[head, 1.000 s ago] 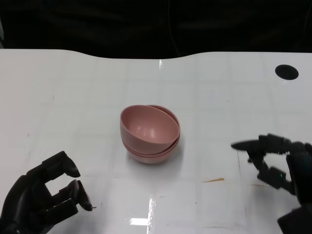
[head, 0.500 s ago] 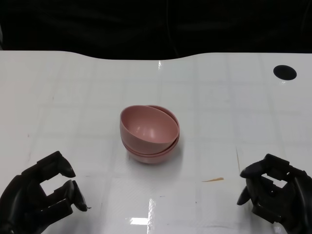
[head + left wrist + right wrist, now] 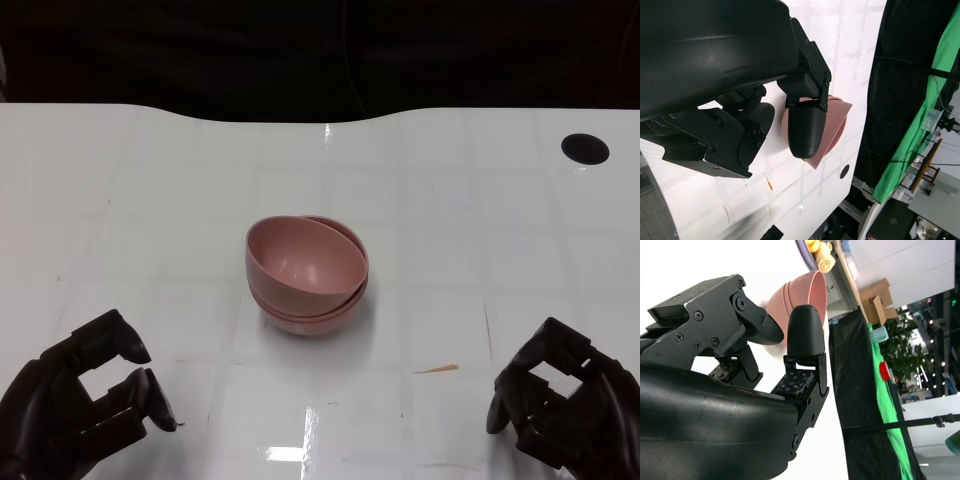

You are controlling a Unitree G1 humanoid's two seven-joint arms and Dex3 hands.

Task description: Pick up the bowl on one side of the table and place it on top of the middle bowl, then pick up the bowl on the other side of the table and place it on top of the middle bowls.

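Bowls: pink, nested in one stack at the centre of the white table. Head view: the topmost bowl sits tilted in the stack, its rim not level with the rims below; at least two rims show beneath it, though an exact count is hard to make from this angle. No other bowl lies to either side of the stack. Left hand is nearer the robot than the stack and off to its left, well apart from it, fingers curled with a gap between them, holding nothing. Right hand is likewise nearer the robot, off to the stack's right, well apart, fingers curled inward, also holding nothing. A black round hole lies in the table beyond the stack and to its right; a small tan sliver lies on the table between the stack and the right hand. Left wrist view: the left hand's fingers stand apart, nothing between them; the pink stack shows past them. Right wrist view: right fingers apart, nothing gripped; stack visible beyond. Judgement: both side bowls appear already placed on the middle one, so the stacking looks done; the only thing possibly left is seating the tilted top bowl squarely.
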